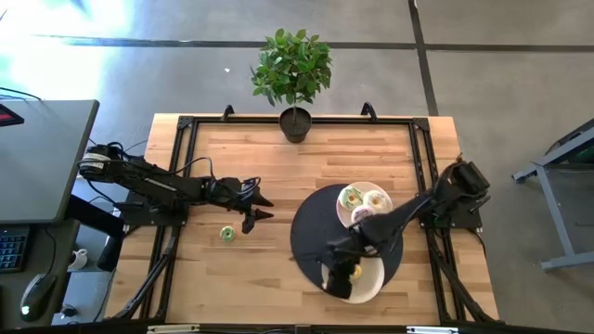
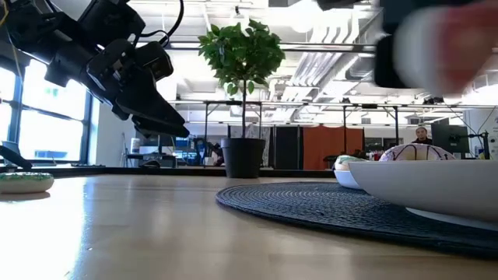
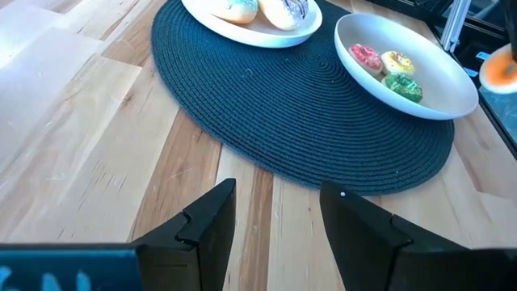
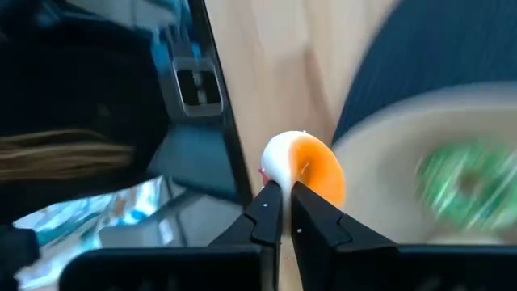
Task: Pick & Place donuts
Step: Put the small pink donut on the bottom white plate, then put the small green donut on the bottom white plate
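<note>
The right tool [image 4: 280,198] was closed on an orange-and-white donut [image 4: 305,168] beside the white bowl [image 1: 371,281] at the front of the dark mat [image 1: 311,232]. The bowl held pink, yellow and green donuts [image 3: 385,69]. The left tool [image 1: 260,207] hung open and empty above the surface [image 1: 232,158], near a lone green donut [image 1: 227,233].
</note>
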Controlling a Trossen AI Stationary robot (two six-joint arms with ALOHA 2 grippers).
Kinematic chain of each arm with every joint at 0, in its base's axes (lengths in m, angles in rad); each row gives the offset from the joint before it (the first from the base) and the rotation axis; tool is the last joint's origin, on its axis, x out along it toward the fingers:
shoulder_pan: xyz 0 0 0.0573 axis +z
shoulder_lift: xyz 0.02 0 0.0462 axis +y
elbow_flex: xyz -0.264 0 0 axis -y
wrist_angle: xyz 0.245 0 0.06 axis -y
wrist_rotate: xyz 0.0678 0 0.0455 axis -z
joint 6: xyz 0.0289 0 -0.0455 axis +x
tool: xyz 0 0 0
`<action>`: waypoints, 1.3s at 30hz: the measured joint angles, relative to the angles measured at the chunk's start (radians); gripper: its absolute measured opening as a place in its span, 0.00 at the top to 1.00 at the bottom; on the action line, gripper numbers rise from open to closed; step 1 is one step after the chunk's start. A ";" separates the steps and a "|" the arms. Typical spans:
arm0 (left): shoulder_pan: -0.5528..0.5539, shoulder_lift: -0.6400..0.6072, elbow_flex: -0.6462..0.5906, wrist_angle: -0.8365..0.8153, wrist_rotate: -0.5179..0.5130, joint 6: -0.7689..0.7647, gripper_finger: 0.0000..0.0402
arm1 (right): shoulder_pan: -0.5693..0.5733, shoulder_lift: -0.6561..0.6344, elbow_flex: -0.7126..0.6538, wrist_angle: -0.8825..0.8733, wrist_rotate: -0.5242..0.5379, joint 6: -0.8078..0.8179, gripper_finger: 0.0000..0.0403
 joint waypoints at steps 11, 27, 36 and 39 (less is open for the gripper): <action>0.000 0.000 0.000 -0.001 0.000 0.000 0.55 | 0.114 0.004 -0.001 -0.091 0.086 0.142 0.92; 0.000 0.000 0.000 0.000 0.000 0.000 0.55 | 0.080 0.008 -0.111 -0.093 0.021 0.258 0.83; 0.000 0.000 0.000 0.001 0.000 0.000 0.55 | -0.010 0.008 -0.126 -0.077 -0.035 0.185 0.74; 0.000 0.000 0.000 0.008 0.000 0.000 0.55 | -0.054 0.008 -0.126 -0.056 -0.031 0.100 0.71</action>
